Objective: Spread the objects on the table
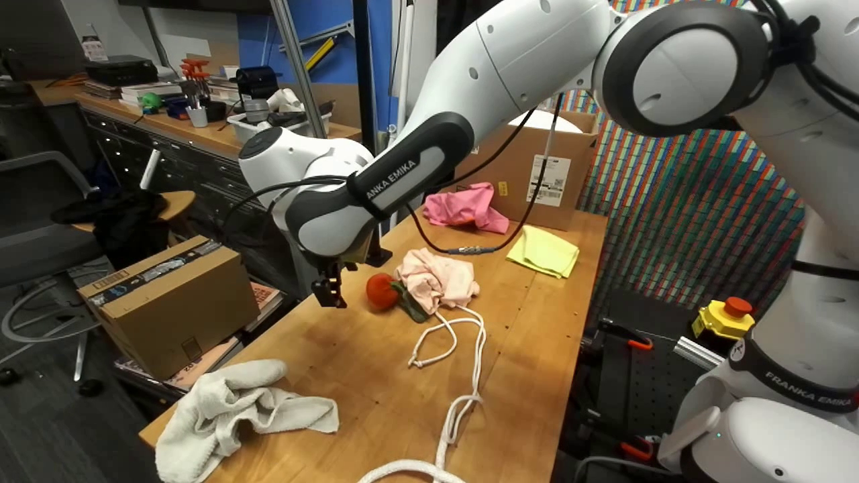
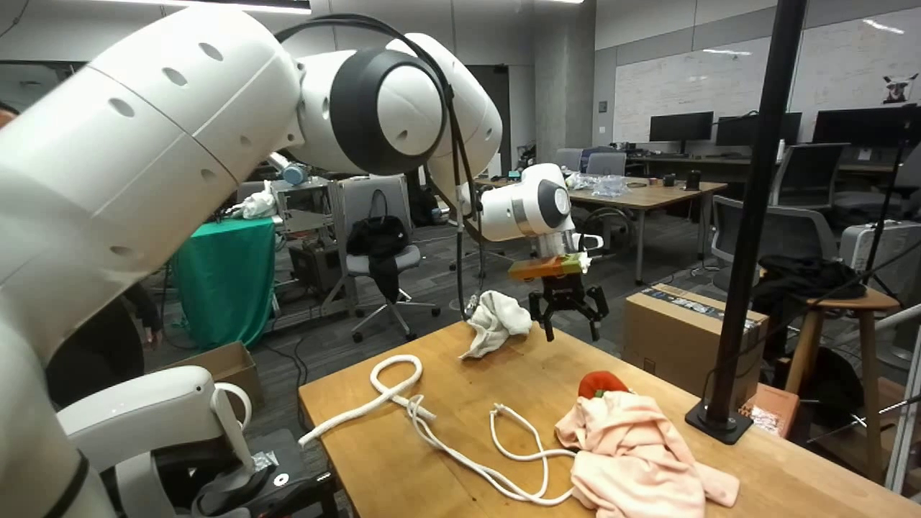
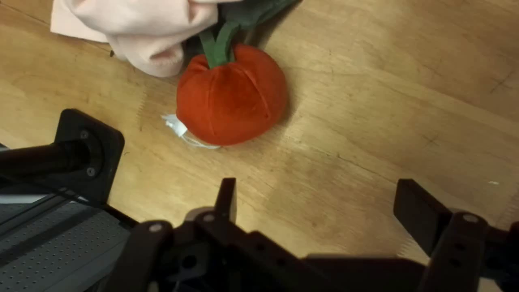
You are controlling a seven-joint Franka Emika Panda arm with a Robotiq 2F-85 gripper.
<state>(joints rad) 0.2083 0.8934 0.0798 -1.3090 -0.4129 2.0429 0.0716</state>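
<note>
I hold my black two-fingered gripper (image 3: 316, 192) wide and empty near the round red plush ball (image 3: 233, 99), presumably to part it from the crumpled pale-pink cloth (image 3: 136, 20).

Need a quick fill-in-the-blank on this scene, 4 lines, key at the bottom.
1. The gripper holds nothing, and its jaws stand wide ____.
2. In the wrist view, the stem on the red ball is colored ____.
3. In an exterior view, the neatly folded cloth near the bright pink cloth is colored ____.
4. Of the whitish rag and the red ball, the one lying beside the pale pink cloth is the ____.

Missing words: open; green; yellow; red ball.
</note>
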